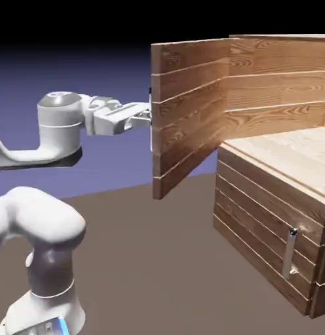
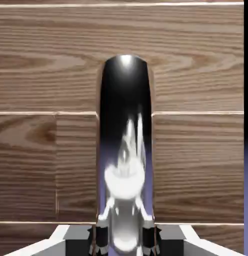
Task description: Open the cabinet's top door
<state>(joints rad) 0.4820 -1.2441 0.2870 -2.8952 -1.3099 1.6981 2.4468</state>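
The cabinet [image 1: 270, 196] of brown wood planks stands at the right of the exterior view. Its top door [image 1: 188, 111] is swung wide open toward the arm, standing out from the cabinet's front. My gripper [image 1: 147, 118] is at the door's outer edge, shut on the door's handle. In the hand view the shiny metal handle [image 2: 125, 150] runs up the middle of the door's planks [image 2: 46, 150] and sits between my fingers [image 2: 98, 237] at the bottom edge.
The lower panel [image 1: 263, 242] is closed, with a small metal handle [image 1: 289, 252] on its front. The arm's base [image 1: 40, 262] rises at the lower left. Brown tabletop [image 1: 158, 262] lies between the base and the cabinet.
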